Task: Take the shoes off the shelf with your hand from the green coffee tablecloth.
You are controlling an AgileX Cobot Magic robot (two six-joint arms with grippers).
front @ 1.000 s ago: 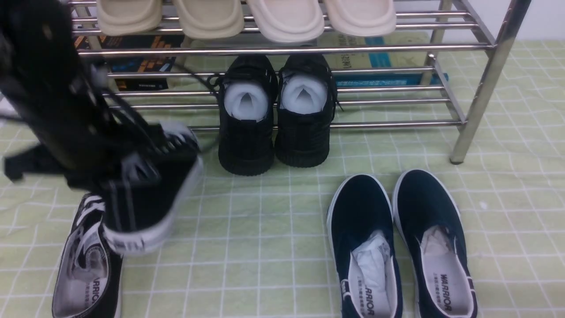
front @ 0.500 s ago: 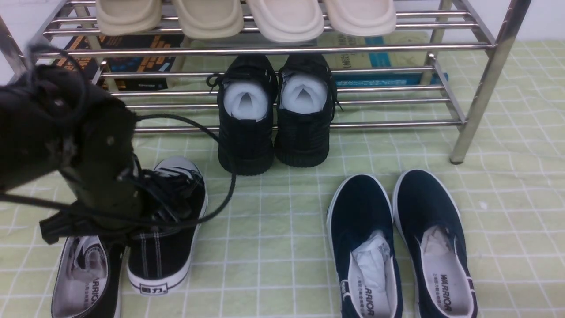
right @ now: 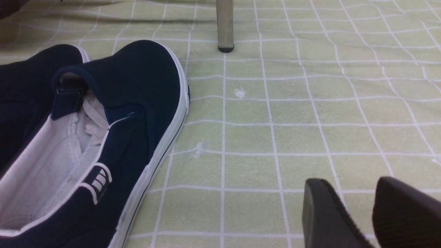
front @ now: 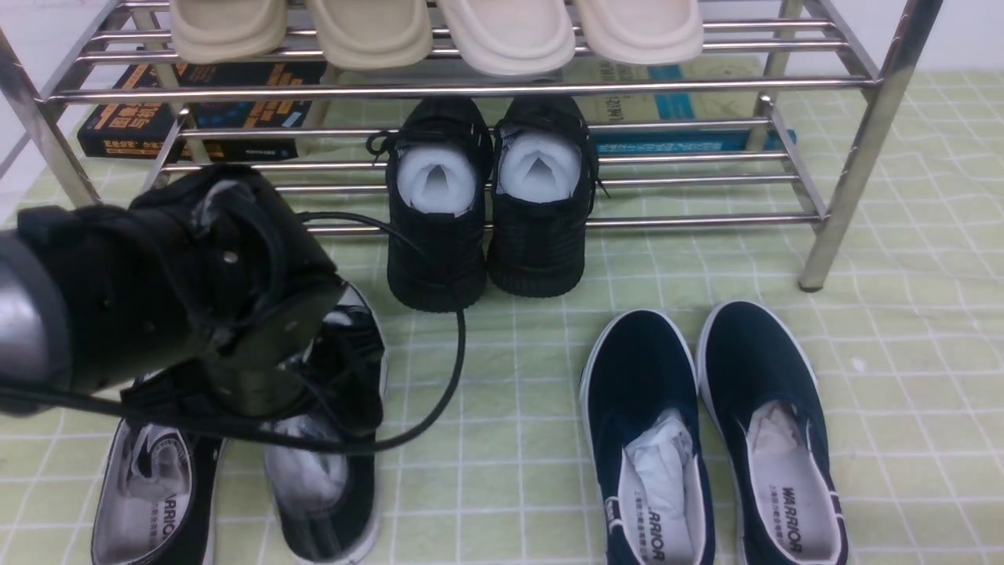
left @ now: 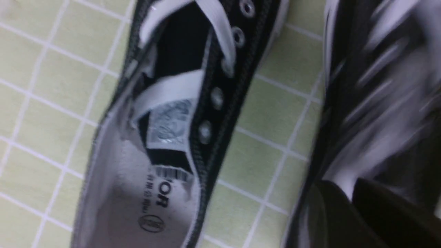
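From the front camera I see both canvas sneakers off the shelf [front: 471, 90] and lying on the tablecloth [front: 510, 392] in front of it, side by side at my left. The outer sneaker [front: 149, 486] is partly hidden behind the left arm, with its grey insole showing. The inner sneaker [front: 329, 471] is just beside it and half hidden under the left gripper [front: 267, 384], which hangs low over its laces with a loose cable looping across the cloth. Its fingers are hidden here by its own bulk, so I cannot tell how they are set. Black knit sneakers [front: 486, 212] sit at the lower tier, beige slippers [front: 439, 31] on the top tier, and navy slip-ons [front: 714, 439] on the cloth to the right.

The left wrist camera shows the outer sneaker [left: 165, 137] sharply on the tablecloth [left: 268, 113]. The inner sneaker [left: 379, 86] is a blur right at the left gripper [left: 344, 186]. I cannot tell whether the fingers are clamped on it or clear of it.

The right wrist camera shows the right gripper [right: 351, 182] low over the tablecloth [right: 310, 120], with its fingers apart and nothing between them. It is near a navy slip-on [right: 120, 103] and a leg of the shelf [right: 225, 24].
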